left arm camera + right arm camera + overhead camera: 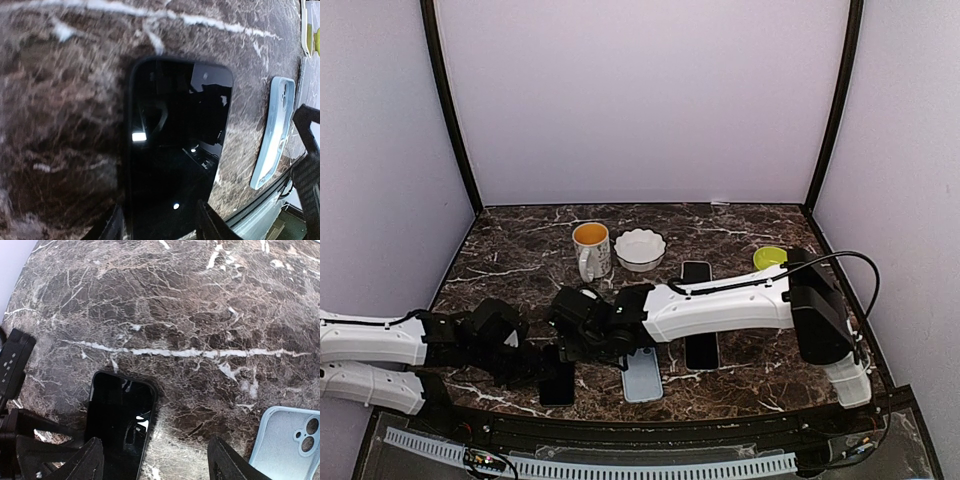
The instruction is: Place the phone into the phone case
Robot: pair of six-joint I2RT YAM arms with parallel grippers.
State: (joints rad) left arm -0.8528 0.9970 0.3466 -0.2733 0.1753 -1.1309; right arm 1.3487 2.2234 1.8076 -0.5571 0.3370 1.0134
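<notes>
We find the marble table (520,250) bearing both items near its front edge. The right gripper (160,465) hangs wide open and empty above the bare stone between them. The left gripper (162,227) pinches the flat-lying phone (175,140) by its long edges, just left of the phone case (642,376).

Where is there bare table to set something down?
Free: the table left of the mug, and the back strip behind it and the white bowl. Crowded: the near edge, around the phone and blue case.
</notes>
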